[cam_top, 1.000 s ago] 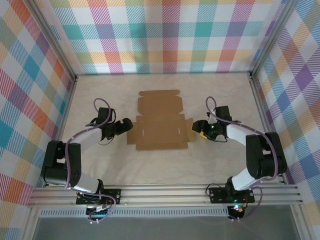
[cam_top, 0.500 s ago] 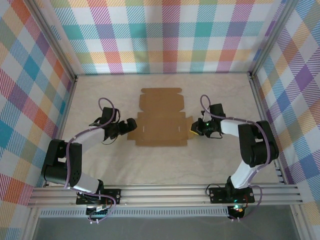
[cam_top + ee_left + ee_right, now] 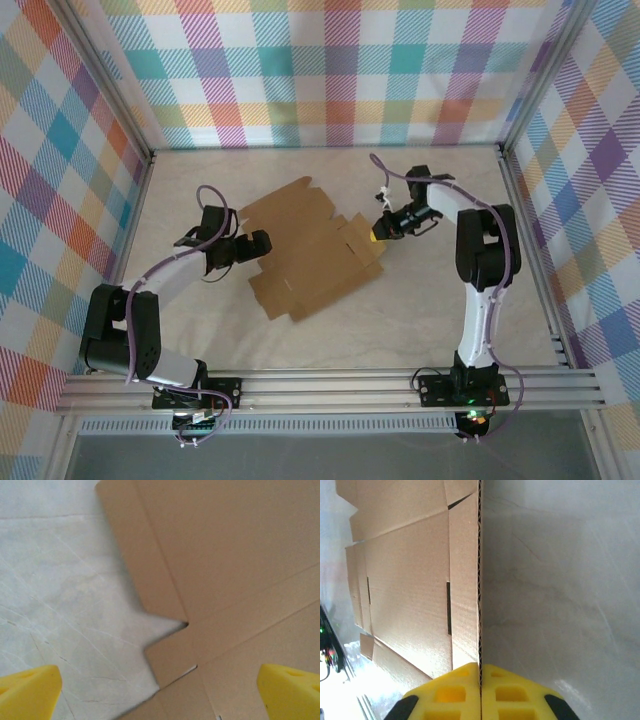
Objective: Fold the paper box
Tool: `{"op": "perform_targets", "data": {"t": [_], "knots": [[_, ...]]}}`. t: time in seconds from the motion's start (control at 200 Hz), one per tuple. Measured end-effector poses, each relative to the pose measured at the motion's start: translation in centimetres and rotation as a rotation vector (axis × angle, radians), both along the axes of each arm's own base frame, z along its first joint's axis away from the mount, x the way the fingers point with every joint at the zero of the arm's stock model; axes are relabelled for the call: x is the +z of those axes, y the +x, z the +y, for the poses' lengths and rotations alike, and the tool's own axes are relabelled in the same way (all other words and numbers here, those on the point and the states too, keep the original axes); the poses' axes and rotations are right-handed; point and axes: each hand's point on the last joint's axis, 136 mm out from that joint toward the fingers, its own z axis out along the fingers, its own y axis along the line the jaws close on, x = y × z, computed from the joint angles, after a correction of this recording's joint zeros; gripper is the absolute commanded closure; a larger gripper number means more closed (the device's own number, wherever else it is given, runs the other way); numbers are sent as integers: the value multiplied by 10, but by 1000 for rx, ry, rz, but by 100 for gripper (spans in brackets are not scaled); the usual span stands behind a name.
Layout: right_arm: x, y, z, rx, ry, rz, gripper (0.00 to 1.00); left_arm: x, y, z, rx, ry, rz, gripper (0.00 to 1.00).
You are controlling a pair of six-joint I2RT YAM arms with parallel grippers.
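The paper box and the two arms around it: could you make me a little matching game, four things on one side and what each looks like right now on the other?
Things:
1. paper box
2. left jaws
3. right jaws
4. table

States:
A. shut tight on a cardboard edge
B. wide open, holding nothing
C. pale, lying under everything
D. brown, unfolded, with flaps and slots

Pairs: 1-D, 2-B, 3-A, 4-C

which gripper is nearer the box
Right. The right gripper is clamped on a flap edge of the box; the left gripper hangs open over its left edge, gripping nothing.
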Motion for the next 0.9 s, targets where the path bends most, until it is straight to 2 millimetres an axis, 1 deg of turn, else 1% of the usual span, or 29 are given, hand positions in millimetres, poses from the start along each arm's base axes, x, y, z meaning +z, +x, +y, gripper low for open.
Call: {"op": "perform_targets", "data": {"t": [0.03, 0.045, 0.07, 0.115, 0.21, 0.295, 0.4, 0.485, 0.565, 0.655, 0.68, 0.72, 0.78, 0.825, 0.855, 0.9], "knots": [[3, 4, 0, 13, -7, -15, 33, 3, 1, -1, -5, 2, -3, 0], [5, 6, -1, 15, -12, -24, 26, 4, 1, -1, -6, 2, -3, 0], [7, 10, -1, 17, -19, -42, 20, 6, 2, -2, -11, 4, -3, 0], [12, 16, -3, 10, -30, -66, 16, 10, 4, -4, -22, 8, -10, 0], [18, 29, -12, -66, -60, -115, 14, 20, 10, -14, -51, 9, -26, 0], [25, 30, -27, -197, -90, -120, 14, 28, 20, -29, -90, 0, -38, 0], [39, 14, -40, -382, -76, -119, 14, 30, 42, -48, -139, -19, -28, 0], [44, -13, -39, -498, -49, -107, 14, 23, 64, -59, -160, -30, -9, 0], [40, -44, -23, -537, -30, -83, 14, 11, 86, -70, -178, -40, 23, 2], [31, -80, 7, -522, -11, -49, 14, -5, 109, -80, -185, -51, 57, 8], [28, -86, 13, -518, -8, -39, 14, -10, 116, -82, -184, -55, 68, 9], [24, -98, 29, -501, 3, -21, 14, -18, 125, -86, -182, -59, 85, 11], [19, -110, 47, -488, 26, 4, 14, -30, 135, -89, -174, -62, 105, 13], [15, -115, 59, -486, 42, 24, 14, -39, 139, -90, -162, -64, 121, 14], [12, -116, 66, -488, 51, 38, 14, -42, 140, -90, -154, -65, 127, 15], [6, -115, 74, -494, 61, 56, 15, -39, 142, -90, -138, -77, 126, 15]]}}
